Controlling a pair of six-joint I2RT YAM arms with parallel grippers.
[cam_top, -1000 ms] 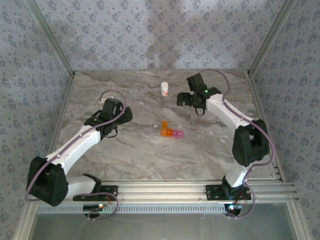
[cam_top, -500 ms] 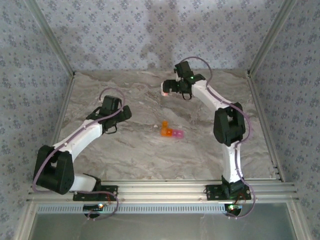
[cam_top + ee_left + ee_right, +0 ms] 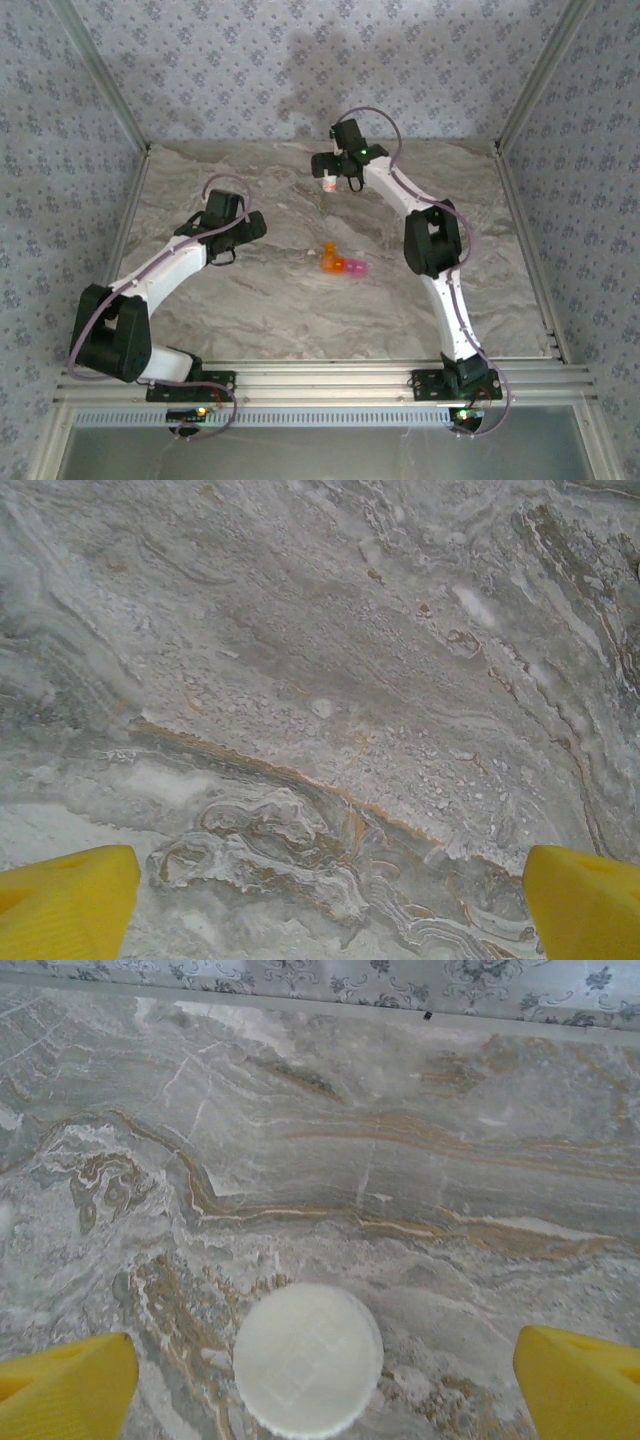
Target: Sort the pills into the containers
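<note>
The containers (image 3: 342, 264), a short orange-to-pink strip of tiny joined boxes, lie mid-table. No pills can be made out. My right gripper (image 3: 326, 168) hangs open over the small white-capped bottle (image 3: 329, 185) at the back. In the right wrist view the round white cap (image 3: 308, 1358) sits between the wide-apart yellow fingertips (image 3: 66, 1386), a little left of the middle of the gripper (image 3: 320, 1392). My left gripper (image 3: 243, 230) is left of the containers and well apart from them. It (image 3: 325, 910) stands open over bare marble, its yellow fingertips (image 3: 66, 900) in the lower corners.
Patterned walls with metal corner posts (image 3: 98, 78) close in the marble table (image 3: 250, 300) on three sides. A metal rail (image 3: 330, 380) with both arm bases runs along the near edge. The right arm's elbow (image 3: 430, 240) rises right of the containers.
The right arm has swung left and toward the back wall, bringing its gripper over the white-capped bottle. The left arm has shifted only slightly. Both grippers stayed open.
</note>
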